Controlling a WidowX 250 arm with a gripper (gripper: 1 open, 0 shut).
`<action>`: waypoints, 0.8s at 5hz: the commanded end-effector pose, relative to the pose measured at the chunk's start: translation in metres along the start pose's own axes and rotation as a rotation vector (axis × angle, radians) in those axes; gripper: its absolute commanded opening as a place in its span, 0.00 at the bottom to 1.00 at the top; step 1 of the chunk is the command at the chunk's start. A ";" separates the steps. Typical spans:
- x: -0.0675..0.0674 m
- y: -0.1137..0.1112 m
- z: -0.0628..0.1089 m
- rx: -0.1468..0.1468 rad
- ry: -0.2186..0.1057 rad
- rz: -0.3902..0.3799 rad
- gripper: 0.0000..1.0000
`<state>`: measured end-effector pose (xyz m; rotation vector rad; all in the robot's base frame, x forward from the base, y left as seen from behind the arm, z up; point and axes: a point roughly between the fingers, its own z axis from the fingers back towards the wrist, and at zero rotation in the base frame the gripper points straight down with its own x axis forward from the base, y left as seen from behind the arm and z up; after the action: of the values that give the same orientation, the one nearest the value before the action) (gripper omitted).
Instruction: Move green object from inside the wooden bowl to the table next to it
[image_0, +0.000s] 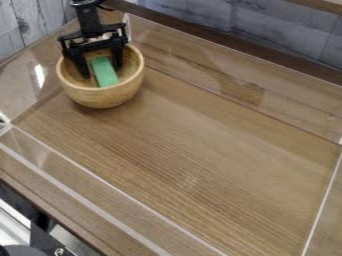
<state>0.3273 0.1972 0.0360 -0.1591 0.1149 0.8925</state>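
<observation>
Green object (103, 71) lies inside the wooden bowl (102, 92), far left of the table (201, 150). Only one view here, the fixed camera looking down across the tabletop.

Camera view: the green block leans in the bowl, low end toward the near side of the floor, upper end up against the far inner wall under the gripper (94, 56). Long axis runs near-to-far, slightly skewed to the left at the far end. So it's tilted, not flat. Roughly half as long as the bowl's inside is wide.

Gripper is black, pointing almost straight down, jaws spread wide, one finger on each side of the block's far part. Fingertips sit at or below the rim line. Can't tell if they touch the block; nothing is clamped yet.

Handling, my read: block looks rigid, light, matte, likely not slippery, not fragile. Thin flat shape, so best pinch is across the narrow width, near the raised far half where the fingers already straddle it. Gripping off-centre may let it swing, low risk given the low weight. Bowl looks light too and could shift or lift if a finger scrapes the wall.

Table beside the bowl, to the right and near, is bare wood grain, with clear plastic walls (40, 160) round the edge. Task not started beyond the approach.
</observation>
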 end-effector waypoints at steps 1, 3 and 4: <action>0.001 -0.009 0.010 -0.017 -0.029 -0.051 0.00; -0.008 -0.014 0.067 -0.112 0.008 -0.111 0.00; -0.011 -0.023 0.084 -0.148 0.042 -0.157 0.00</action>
<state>0.3353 0.1839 0.0876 -0.3412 0.1790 0.7589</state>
